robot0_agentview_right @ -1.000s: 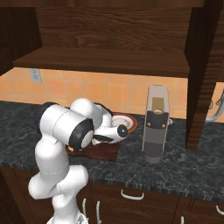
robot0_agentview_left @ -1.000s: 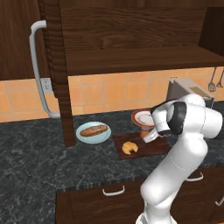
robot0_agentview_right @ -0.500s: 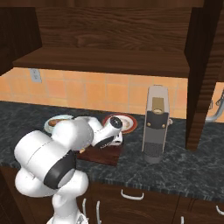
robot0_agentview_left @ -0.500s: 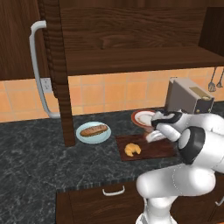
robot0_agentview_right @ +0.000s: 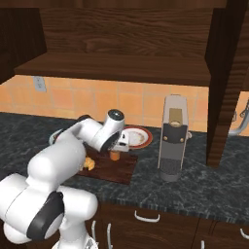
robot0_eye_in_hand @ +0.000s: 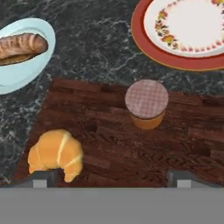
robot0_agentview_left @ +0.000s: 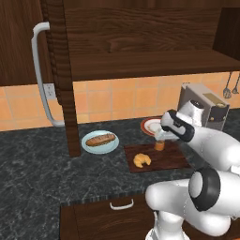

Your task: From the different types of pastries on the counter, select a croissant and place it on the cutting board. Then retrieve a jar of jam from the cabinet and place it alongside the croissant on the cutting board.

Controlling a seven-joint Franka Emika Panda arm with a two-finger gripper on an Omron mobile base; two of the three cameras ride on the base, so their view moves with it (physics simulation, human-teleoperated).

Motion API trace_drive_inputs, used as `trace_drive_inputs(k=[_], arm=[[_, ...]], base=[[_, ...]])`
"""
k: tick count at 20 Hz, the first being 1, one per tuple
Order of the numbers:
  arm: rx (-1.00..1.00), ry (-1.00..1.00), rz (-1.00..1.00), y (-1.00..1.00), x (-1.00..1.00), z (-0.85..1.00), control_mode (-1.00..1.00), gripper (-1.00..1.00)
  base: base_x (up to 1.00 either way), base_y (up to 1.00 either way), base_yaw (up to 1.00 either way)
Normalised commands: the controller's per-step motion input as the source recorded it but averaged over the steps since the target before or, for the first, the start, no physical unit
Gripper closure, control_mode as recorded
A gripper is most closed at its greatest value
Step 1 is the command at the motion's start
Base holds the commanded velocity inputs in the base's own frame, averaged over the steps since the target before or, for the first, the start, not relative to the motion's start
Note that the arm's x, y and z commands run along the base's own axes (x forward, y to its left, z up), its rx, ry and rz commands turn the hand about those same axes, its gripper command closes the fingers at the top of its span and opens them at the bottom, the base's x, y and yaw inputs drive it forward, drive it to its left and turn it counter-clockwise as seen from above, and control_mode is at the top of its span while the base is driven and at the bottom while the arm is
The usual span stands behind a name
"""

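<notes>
Claw (robot0_eye_in_hand: pixel 109 177) tips stand wide apart at the bottom of the hand view, with nothing between them; a second ago the jaws were shut, so the jar of jam (robot0_eye_in_hand: pixel 146 103) has just been let go. It stands upright on the cutting board (robot0_eye_in_hand: pixel 183 148), free of the fingers. With the croissant (robot0_eye_in_hand: pixel 56 154) also on the board, near the jar but not touching it, both halves of the task look done; what remains, I judge, is only to lift the arm away without knocking the jar.

Working outward from the cutting board: the hand view looks straight down on the jar's pale lid and shows the clear gap to the croissant. Just past the board's far edge lies the red-rimmed plate (robot0_eye_in_hand: pixel 183 35), and off its far corner the pale blue plate (robot0_eye_in_hand: pixel 22 70) holding the long loaf (robot0_eye_in_hand: pixel 19 47), both on the dark marbled surface (robot0_eye_in_hand: pixel 96 39).

From the left base view the claw (robot0_agentview_left: pixel 161 136) hangs just above the jar (robot0_agentview_left: pixel 160 145), and the cabinet (robot0_agentview_left: pixel 140 42) stands open beyond, its curved handle (robot0_agentview_left: pixel 44 75) visible. The right base view adds the coffee machine (robot0_agentview_right: pixel 172 138) beside the board.
</notes>
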Motion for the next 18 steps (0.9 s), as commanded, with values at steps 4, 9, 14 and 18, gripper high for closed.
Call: trace_drive_inputs(k=[4, 9, 14, 18], arm=[[-0.02, 0.65, -0.32, 0.00, -0.93, 0.00, -1.00, -1.00], [-0.03, 0.51, -0.29, 0.00, -1.00, 0.12, -1.00, -1.00], [-0.09, 0.03, -0.11, 0.13, -1.00, 0.60, -1.00, -1.00], [-0.19, -0.35, -0.01, 0.27, -1.00, 0.55, -1.00, -1.00]], base=[[0.00, 0.00, 0.00], [0.00, 0.00, 0.00], [0.00, 0.00, 0.00], [0.00, 0.00, 0.00]])
